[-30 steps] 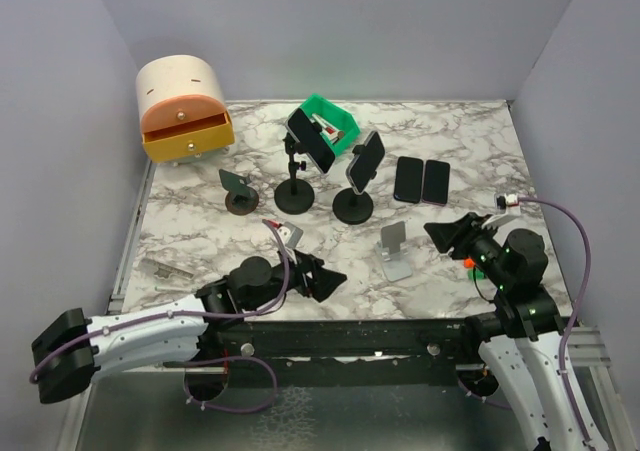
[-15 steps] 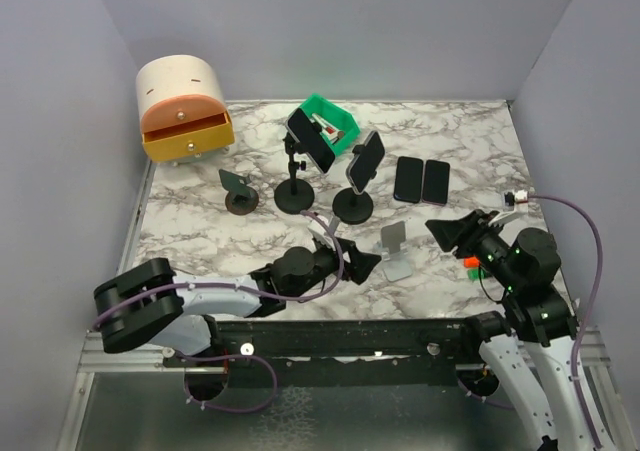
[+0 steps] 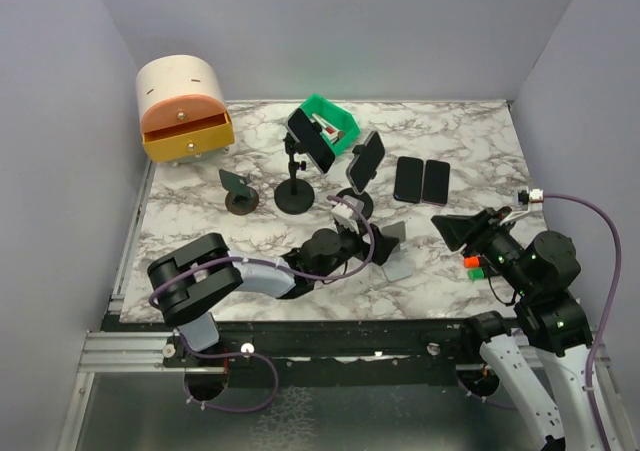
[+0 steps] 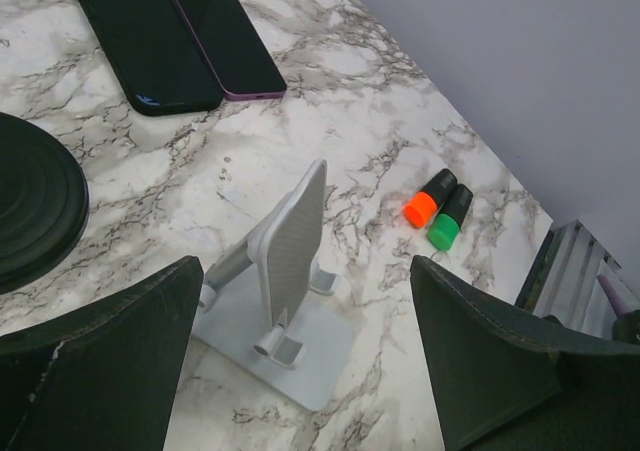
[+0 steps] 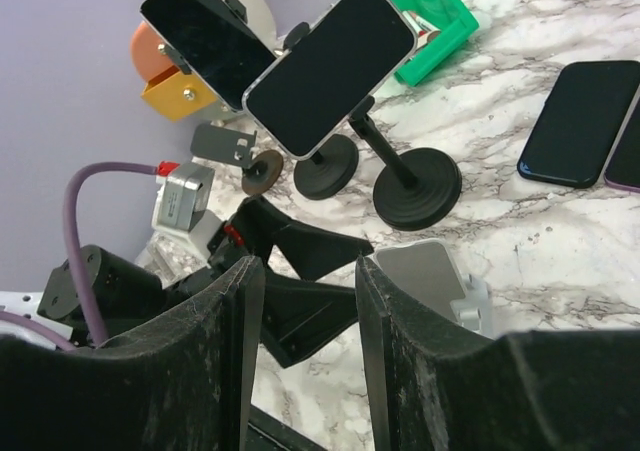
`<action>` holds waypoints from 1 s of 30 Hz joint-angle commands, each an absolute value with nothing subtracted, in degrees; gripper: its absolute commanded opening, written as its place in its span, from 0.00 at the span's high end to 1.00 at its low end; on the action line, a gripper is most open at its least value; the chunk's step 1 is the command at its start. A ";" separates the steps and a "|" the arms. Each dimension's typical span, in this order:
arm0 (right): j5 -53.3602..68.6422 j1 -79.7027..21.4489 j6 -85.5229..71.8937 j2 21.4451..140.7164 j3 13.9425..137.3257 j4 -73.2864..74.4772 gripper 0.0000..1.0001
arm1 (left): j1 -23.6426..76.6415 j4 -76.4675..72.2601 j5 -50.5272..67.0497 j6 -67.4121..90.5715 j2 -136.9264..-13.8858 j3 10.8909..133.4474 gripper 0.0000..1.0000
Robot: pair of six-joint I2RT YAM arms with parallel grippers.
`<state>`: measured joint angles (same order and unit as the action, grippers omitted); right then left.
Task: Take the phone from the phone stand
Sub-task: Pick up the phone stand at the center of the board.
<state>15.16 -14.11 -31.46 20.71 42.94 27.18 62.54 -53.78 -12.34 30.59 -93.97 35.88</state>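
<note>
The phone (image 3: 365, 161) to be removed sits high in the clamp of a black phone stand (image 3: 353, 206), just beyond the empty silver folding stand (image 3: 394, 248) and slightly left of it. Its long axis is slanted, with the lower end toward the silver folding stand and the upper end toward the back of the table. The screen faces the right arm's side.

The left gripper (image 3: 378, 246) is low over the table, just left of the silver folding stand. Its fingers are spread wide with nothing between them but air, and that stand is framed in the gap. It is the closer of the two to the phone, but it points along the table at the silver folding stand. The phone is up and behind it, outside its wrist view.

The right gripper (image 3: 448, 227) hovers to the right of the silver folding stand, a little farther off. Its jaws are partly parted and empty. Its wrist camera looks over the silver folding stand straight at the phone's screen, so it seems the better lined up for a grasp across the phone's short sides.

A second mounted phone (image 3: 312, 138) stands farther left, beyond the first.
</note>
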 commanded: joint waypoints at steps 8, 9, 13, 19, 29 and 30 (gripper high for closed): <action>12.01 -15.68 -28.77 20.71 43.90 30.14 0.54 | 60.38 -56.88 -5.87 30.41 -102.16 41.65 0.26; 11.92 -15.81 -28.67 20.73 43.95 30.09 0.54 | 60.38 -57.05 -5.50 30.41 -102.59 41.88 0.28; 11.37 -15.97 -28.31 20.58 43.90 30.40 0.54 | 60.21 -57.81 -4.30 30.54 -103.76 42.36 0.37; 11.27 -16.03 -28.20 20.26 43.47 30.59 0.54 | 60.03 -58.86 -3.78 30.54 -104.28 42.19 0.50; 10.96 -16.09 -28.11 20.32 43.60 30.90 0.54 | 59.85 -59.45 -3.13 29.98 -105.60 43.16 0.69; 10.85 -16.08 -28.00 20.31 43.59 30.97 0.54 | 59.78 -59.52 -2.90 29.85 -105.83 43.30 0.71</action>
